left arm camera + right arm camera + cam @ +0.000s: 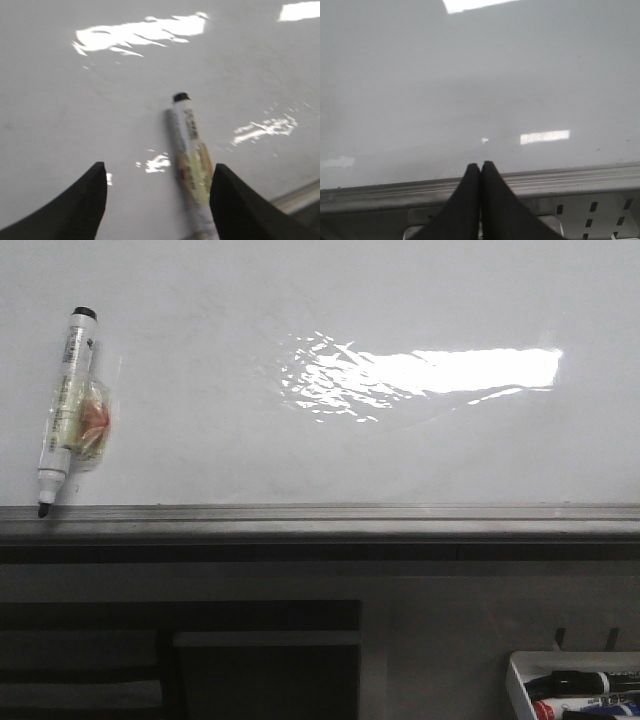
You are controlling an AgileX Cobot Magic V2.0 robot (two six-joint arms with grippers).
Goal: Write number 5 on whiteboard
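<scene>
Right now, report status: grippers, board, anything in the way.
Left gripper open, marker lying just inside one finger, ungrasped. Right gripper shut, empty. Whiteboard blank, no 5 yet. Marker tip on ledge; nothing in the way.

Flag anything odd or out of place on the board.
The marker leans against the whiteboard at its left, tip down on the ledge, uncapped, with a clear wrap around its middle. No 5 is written yet. The left pincer is open beside it.
</scene>
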